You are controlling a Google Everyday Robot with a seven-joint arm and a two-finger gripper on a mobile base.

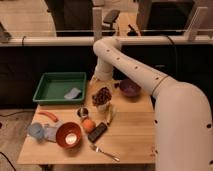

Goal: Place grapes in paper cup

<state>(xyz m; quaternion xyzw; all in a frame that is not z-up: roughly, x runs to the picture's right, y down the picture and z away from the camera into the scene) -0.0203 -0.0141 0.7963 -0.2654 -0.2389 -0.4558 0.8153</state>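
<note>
The wooden table [132, 137] carries a scatter of kitchen things. The robot's white arm [145, 80] reaches in from the right edge, as the camera sees it, and bends down over the middle of the far edge. The gripper [102, 86] hangs at the end of the arm, directly above the grapes [102, 95] and well clear of them. Its end is pale and partly hidden under the wrist. I cannot tell whether the gripper is closed or spread wide.

The grapes are a dark reddish-purple cluster heaped at the mouth of the paper cup [102, 107], and most of the bunch shows above the rim. The cup stands upright a little in from the middle of the far edge.

A purple bowl [130, 89] sits just to the right of the cup, close to the far edge. A green tray [42, 89] fills the far left corner and has a grey-blue sponge [72, 93] lying in it.

Toward the near edge from the cup:
- A small metal cup [83, 113] stands beside an orange [88, 124].
- A banana [109, 115] lies just beside them.
- A flat black object [98, 132] lies just beside them too.

An orange bowl [68, 135] and a light blue cup [36, 131] sit by the near left corner. A carrot [47, 115] lies along the left edge. A fork [104, 152] lies at the near edge.
</note>
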